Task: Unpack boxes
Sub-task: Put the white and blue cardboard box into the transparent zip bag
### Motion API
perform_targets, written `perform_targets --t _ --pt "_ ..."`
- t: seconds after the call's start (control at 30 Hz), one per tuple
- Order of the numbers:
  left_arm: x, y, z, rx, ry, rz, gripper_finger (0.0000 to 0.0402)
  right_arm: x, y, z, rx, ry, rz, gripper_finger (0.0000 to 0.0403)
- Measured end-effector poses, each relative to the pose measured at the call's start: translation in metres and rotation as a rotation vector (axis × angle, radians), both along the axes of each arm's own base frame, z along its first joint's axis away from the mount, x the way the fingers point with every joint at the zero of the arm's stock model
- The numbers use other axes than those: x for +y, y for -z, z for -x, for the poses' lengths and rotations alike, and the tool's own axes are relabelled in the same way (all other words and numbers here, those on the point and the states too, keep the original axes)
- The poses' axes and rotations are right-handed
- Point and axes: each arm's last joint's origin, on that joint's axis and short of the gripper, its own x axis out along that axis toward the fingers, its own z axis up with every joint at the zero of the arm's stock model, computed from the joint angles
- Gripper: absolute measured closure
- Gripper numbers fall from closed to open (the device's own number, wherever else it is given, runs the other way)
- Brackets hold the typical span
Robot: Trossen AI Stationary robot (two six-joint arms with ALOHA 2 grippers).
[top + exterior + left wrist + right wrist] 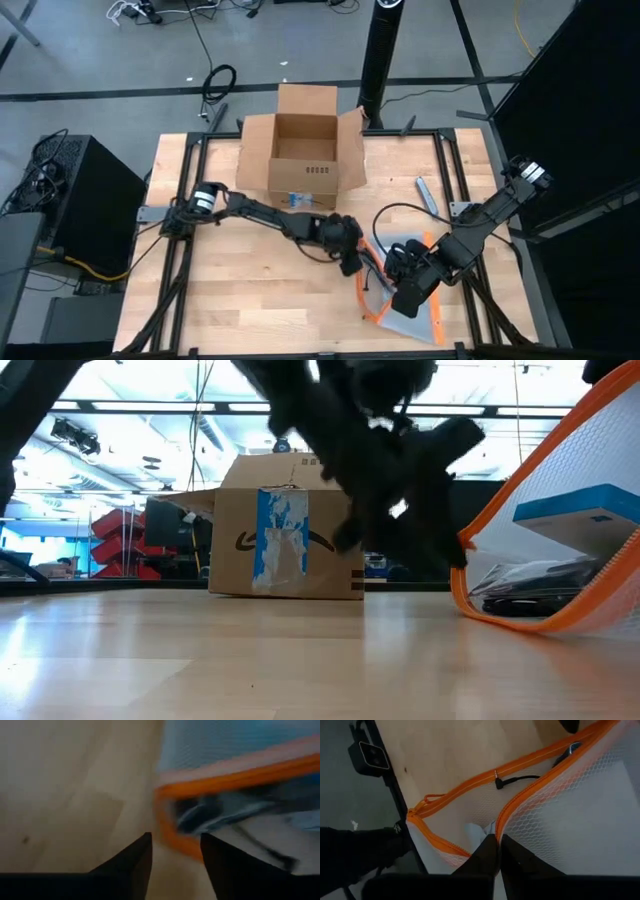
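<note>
The brown cardboard box (303, 150) stands at the table's far middle with its flaps open, its blue-and-white label (283, 545) facing the near side. A clear mesh pouch with an orange zip edge (425, 325) lies at the near right. It holds a blue-and-white carton (590, 510) and black cables. My right gripper (498, 840) is shut on the pouch. My left gripper (175, 842) hovers open just left of the pouch's orange mouth edge (172, 827), touching nothing. My right gripper pinches the orange zip edge (503, 820) of the pouch's upper layer between its two fingers, slanting down from above. That layer is raised, so the mouth (480, 560) gapes toward the left, while the pouch's lower side rests on the table.
A slim grey tool (426, 195) lies on the wood at the far right. Black frame rails (450, 160) run along the table's sides. Bare wood (250, 290) spreads over the near left.
</note>
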Motion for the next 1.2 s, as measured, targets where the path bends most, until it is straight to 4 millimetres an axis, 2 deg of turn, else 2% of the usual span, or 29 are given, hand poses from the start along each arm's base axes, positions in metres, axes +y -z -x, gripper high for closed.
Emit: perform_targets --t 0.1,0.27,0.77,0.83,0.97,1.07,1.2 --pt "0.003 0.003 0.0 -0.085 0.011 0.026 0.0211 0.0 0.0 0.001 -0.001 -0.002 0.002 0.0403" --pt "0.006 0.019 0.005 -0.124 -0.063 -0.038 0.019 0.001 0.0 0.0 -0.007 -0.01 0.006 0.0403" --pt "0.01 0.016 -0.001 -0.203 -0.034 -0.095 0.0237 0.001 0.0 0.0 -0.014 -0.03 0.014 0.0403" --pt "0.01 0.016 -0.002 -0.206 -0.013 -0.082 0.0268 0.0 0.0 -0.001 -0.014 -0.029 0.014 0.0403" --pt "0.012 0.021 0.002 -0.143 -0.031 -0.053 0.0376 -0.001 0.0 -0.002 -0.014 -0.024 0.014 0.0403" --pt "0.016 0.021 0.007 -0.073 -0.067 -0.007 0.0394 -0.001 0.0 -0.002 -0.021 -0.018 0.013 0.0403" --pt "0.016 -0.009 0.017 -0.042 -0.077 -0.006 0.0399 0.0 -0.001 -0.004 -0.041 -0.018 0.001 0.0397"
